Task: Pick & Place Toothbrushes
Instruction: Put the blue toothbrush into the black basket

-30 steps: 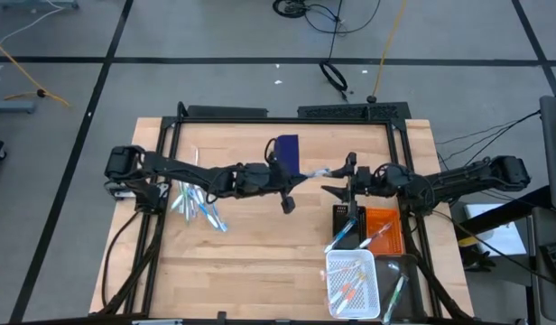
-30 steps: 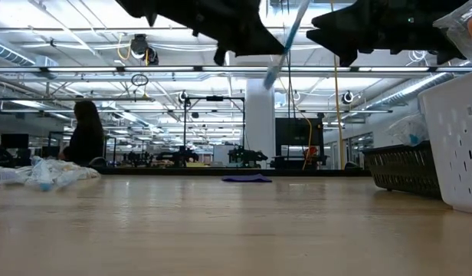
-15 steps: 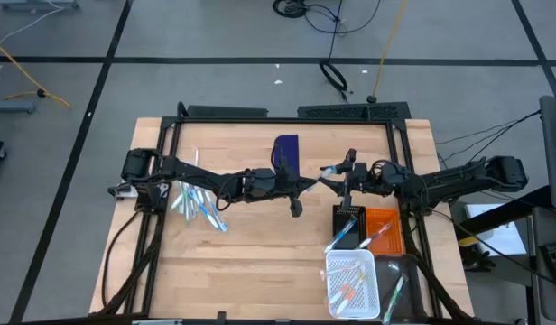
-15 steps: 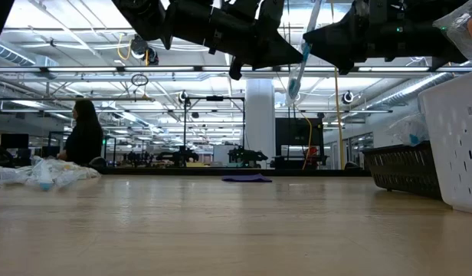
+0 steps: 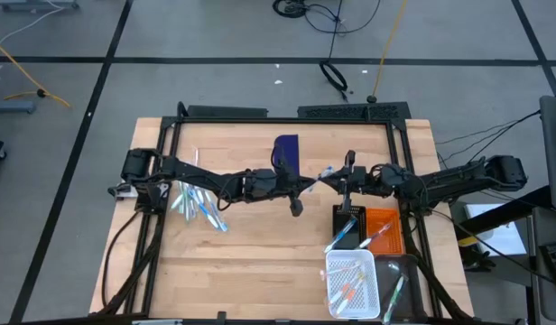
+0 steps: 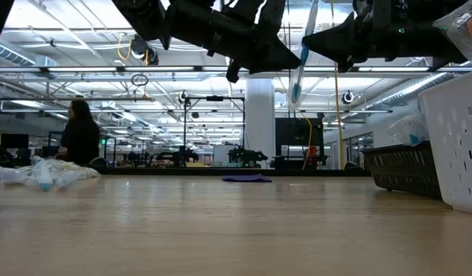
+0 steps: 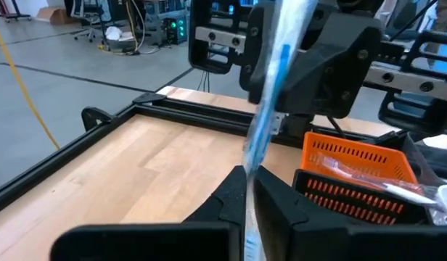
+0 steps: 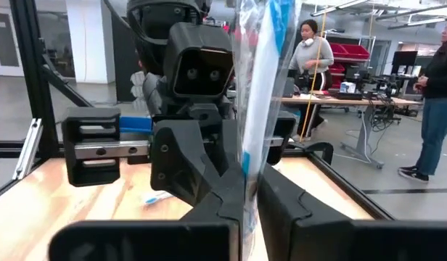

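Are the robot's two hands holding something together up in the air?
Yes. Both hold one wrapped blue-and-white toothbrush above the table. The left end effector pinches it near the middle and the right end effector pinches it close by.

Between your matt black plastic fingers (image 7: 281,199) you see a toothbrush (image 7: 271,109) in a glossy, clear crinkled wrapper. Beyond them, the desk (image 7: 136,163) is smooth pale wood, framed by matt black metal rails (image 7: 187,110). Past the fingertips sits an orange plastic slotted basket (image 7: 358,170).

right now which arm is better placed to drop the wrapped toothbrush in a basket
Right. Both grippers, left and right, pinch the wrapped blue-and-white toothbrush mid-air, but the black, orange and white baskets all sit on the right arm's side.
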